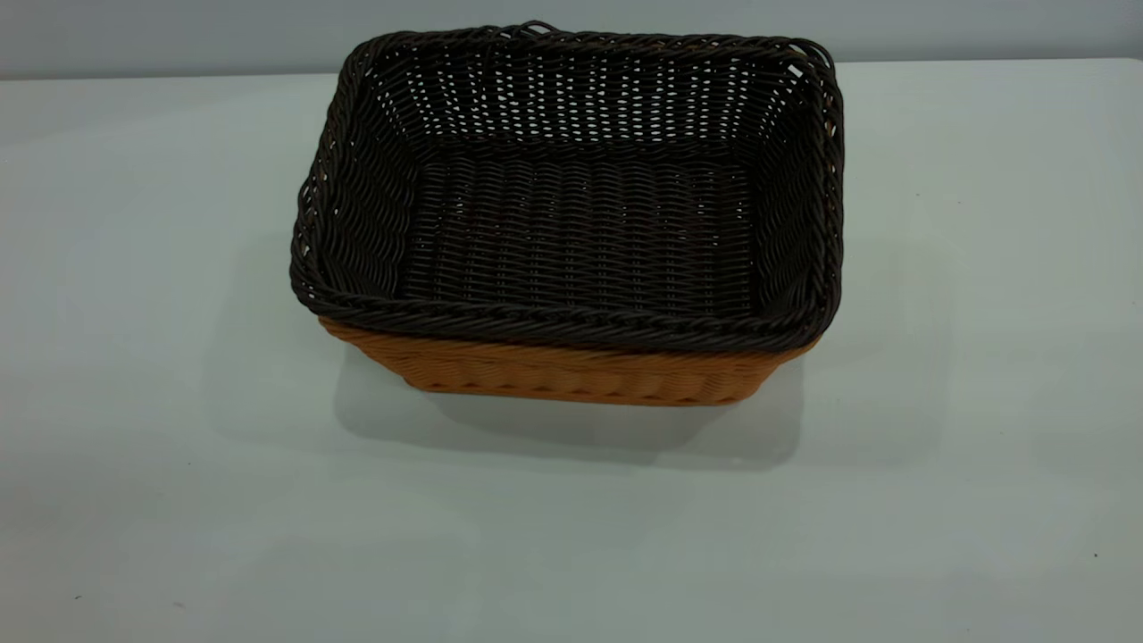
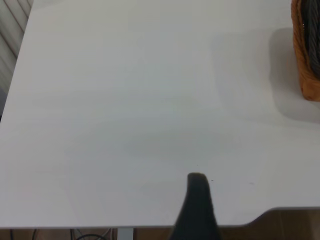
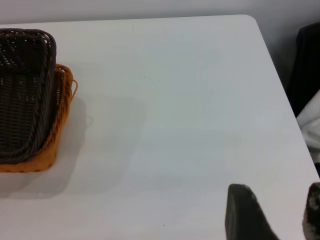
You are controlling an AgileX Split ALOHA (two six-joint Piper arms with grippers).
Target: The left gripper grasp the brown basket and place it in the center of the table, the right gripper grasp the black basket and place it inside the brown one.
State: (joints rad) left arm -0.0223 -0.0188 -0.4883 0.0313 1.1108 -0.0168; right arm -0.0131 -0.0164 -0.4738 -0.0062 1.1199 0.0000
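Two baskets sit nested at the middle of the table (image 1: 134,357): the black basket (image 1: 571,214) rests inside the brown basket (image 1: 571,375), its dark braided rim overhanging the tan weave so that only the lower front wall and a strip along one side of the brown one show. The black basket sits slightly askew, with the brown rim peeking out at one corner in the right wrist view.

The right gripper (image 3: 272,210) hangs over the bare tabletop near the table's edge, well apart from the nested pair, its two dark fingers (image 3: 242,212) spread with pale table showing between them and nothing held.

The left gripper (image 2: 197,205) is over the table's edge on the other side, also well clear of the baskets; only one dark finger shows, so whether it is spread or closed cannot be told.
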